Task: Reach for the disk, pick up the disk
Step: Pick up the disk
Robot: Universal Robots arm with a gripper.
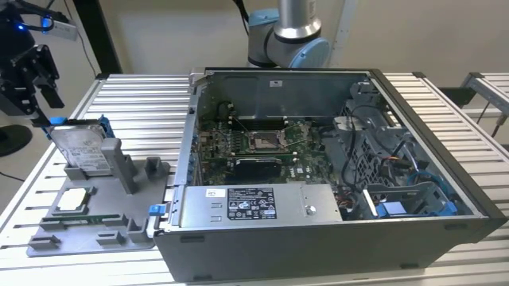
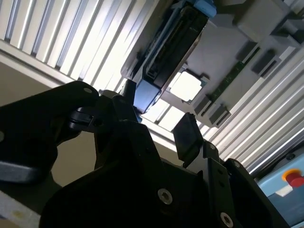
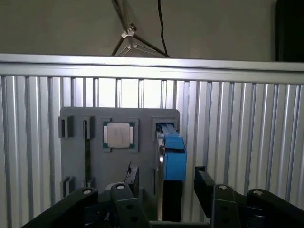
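The disk (image 1: pixel 80 146) stands on edge in a slot of the grey holder tray (image 1: pixel 119 229) at the exterior view's left, its silver labelled face showing and a blue frame along its edges. My black gripper (image 1: pixel 42 104) hangs just above the disk's upper corner, near the blue frame. In both wrist views I see the disk edge-on (image 3: pixel 171 156) (image 2: pixel 166 47), in line with the gap between the two black fingers (image 3: pixel 202 183). The gripper (image 3: pixel 166 183) (image 2: pixel 159 114) is open, with nothing held.
A small square processor chip (image 1: pixel 73 199) (image 3: pixel 118 134) and a memory stick (image 1: pixel 80 218) lie in the same tray. An open computer case (image 1: pixel 318 179) stands to the exterior view's right of the tray. Everything rests on a slatted metal table (image 1: pixel 135 101).
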